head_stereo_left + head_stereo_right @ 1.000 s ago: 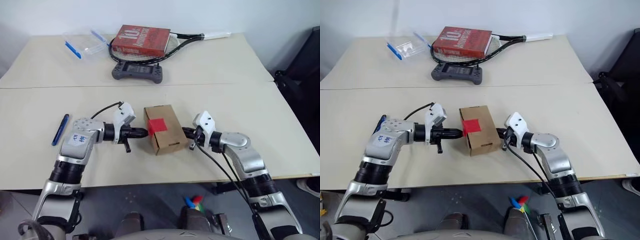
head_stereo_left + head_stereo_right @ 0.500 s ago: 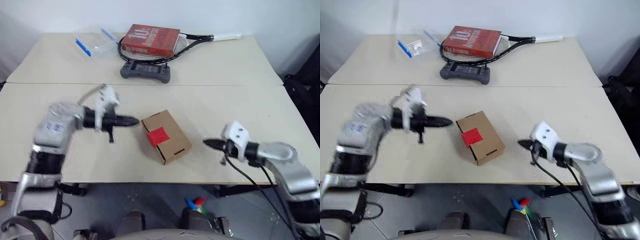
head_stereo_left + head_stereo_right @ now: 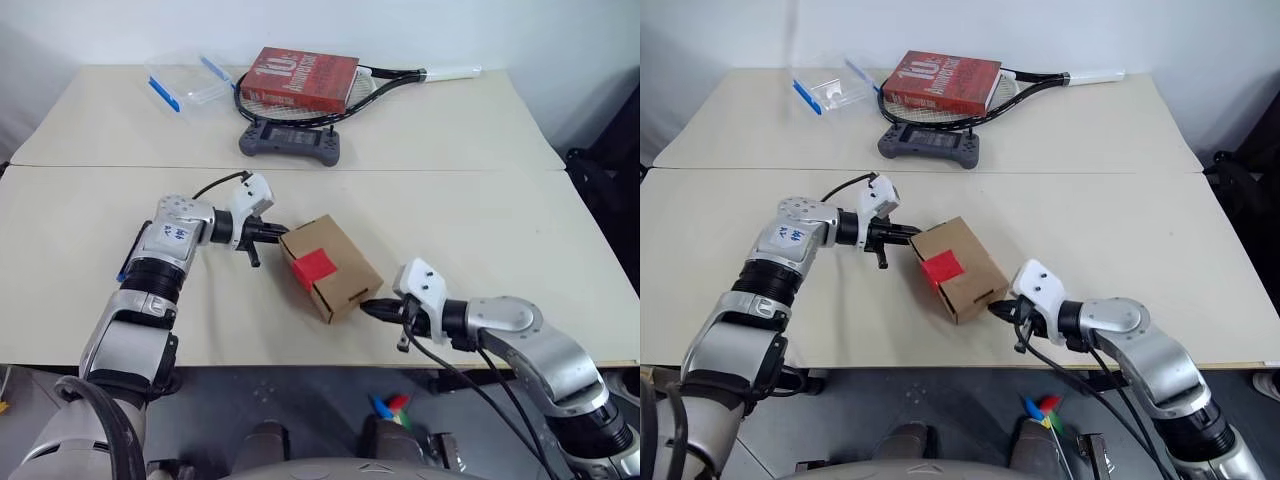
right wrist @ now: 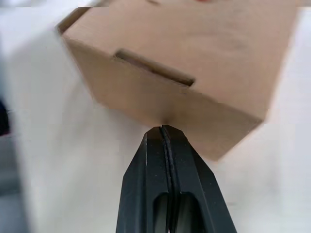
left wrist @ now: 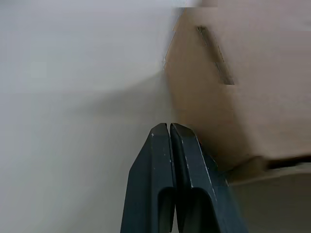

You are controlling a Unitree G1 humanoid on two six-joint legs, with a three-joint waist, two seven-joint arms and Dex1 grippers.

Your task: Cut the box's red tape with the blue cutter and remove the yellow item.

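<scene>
A: What's on the left?
B: The left gripper (image 3: 281,232), fingers pressed together, tip at the box (image 3: 331,267)'s far corner.
A: And rightward?
B: The red tape (image 3: 313,267) sits on top; the right gripper (image 3: 366,307), also closed, meets its near end

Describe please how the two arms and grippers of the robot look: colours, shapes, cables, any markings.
Both arms are silver-grey metal segments joined by black ribbed rings. Each wrist carries a white angular block, with a black cable looping from it. The left gripper and right gripper each have two slim black fingers tapering to a point. The left arm bears a small white sticker with blue marks.
</scene>
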